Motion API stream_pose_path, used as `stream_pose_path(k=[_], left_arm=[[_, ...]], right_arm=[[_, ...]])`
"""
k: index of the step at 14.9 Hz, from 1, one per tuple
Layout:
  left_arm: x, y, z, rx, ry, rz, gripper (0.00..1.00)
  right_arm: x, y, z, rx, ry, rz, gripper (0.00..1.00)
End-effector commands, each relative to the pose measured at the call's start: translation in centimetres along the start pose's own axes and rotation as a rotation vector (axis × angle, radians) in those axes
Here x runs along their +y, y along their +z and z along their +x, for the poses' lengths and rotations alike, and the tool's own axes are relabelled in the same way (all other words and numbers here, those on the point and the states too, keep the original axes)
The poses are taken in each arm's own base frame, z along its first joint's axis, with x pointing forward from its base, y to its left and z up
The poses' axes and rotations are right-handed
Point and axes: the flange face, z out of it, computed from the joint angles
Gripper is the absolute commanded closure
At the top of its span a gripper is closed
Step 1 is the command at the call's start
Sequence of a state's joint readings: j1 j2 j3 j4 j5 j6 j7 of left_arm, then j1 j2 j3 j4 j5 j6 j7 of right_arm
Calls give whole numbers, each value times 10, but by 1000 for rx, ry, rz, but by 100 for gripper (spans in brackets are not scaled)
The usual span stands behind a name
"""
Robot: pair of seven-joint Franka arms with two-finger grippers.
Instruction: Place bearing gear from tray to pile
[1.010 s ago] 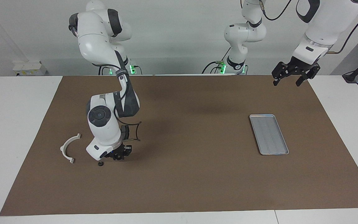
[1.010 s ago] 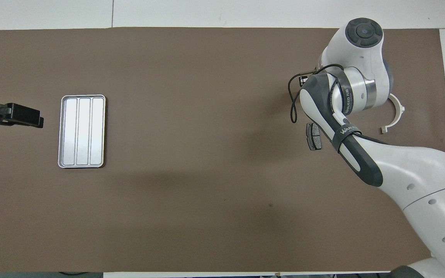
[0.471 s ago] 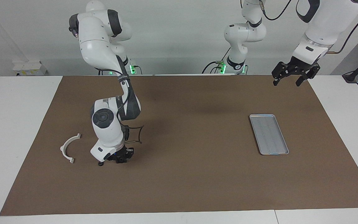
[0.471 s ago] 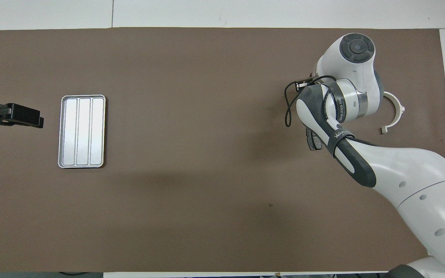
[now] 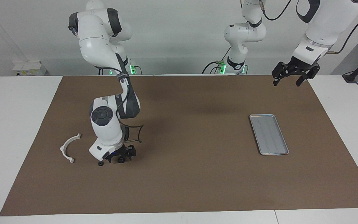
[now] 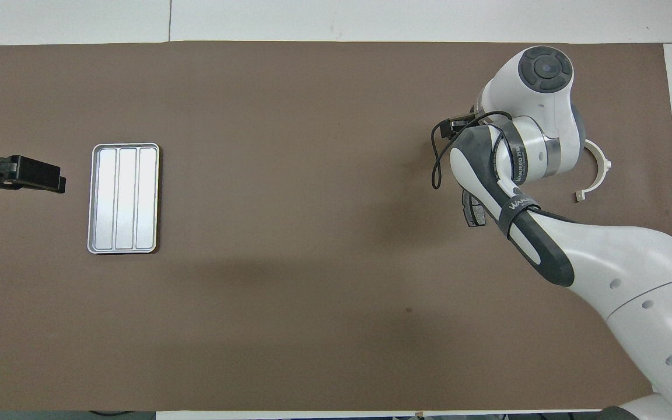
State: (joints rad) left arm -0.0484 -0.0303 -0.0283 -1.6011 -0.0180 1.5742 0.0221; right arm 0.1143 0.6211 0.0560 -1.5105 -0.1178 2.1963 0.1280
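The silver tray [image 5: 269, 134] lies empty toward the left arm's end of the table. At the pile, the white half-ring bracket [image 5: 69, 147] lies on the mat beside my right gripper [image 5: 120, 156]. That gripper is low over the mat and open, its fingers spread around a small dark round piece, the bearing gear [image 5: 121, 160], which rests on the mat. One dark grey pad [image 6: 471, 211] shows partly under the right arm in the overhead view. My left gripper [image 5: 287, 81] waits open in the air, over the mat's tray end.
Another small dark piece [image 5: 100, 163] lies on the mat between the bracket and the right gripper. The brown mat [image 5: 185, 180] covers most of the white table. A black cable loops off the right wrist [image 5: 135, 132].
The right gripper's fingers have spread open around the small dark piece, and its wrist has shifted slightly. The left arm and the tray have not moved.
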Motion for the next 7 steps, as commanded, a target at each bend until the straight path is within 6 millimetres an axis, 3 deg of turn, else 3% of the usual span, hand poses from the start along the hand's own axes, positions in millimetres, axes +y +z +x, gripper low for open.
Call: stream_pose_path(k=[1,5,7], left_arm=[[3,-4,-2,8,15,-11,0],[3,-4,-2,9,15,-11,0],[3,-4,-2,9,15,-11,0]], right_arm=[[17,-12,-5,2,15,10,0],[40,-21,-5,4,38,4,0],[44,-40,-8,-2,43,1,0]])
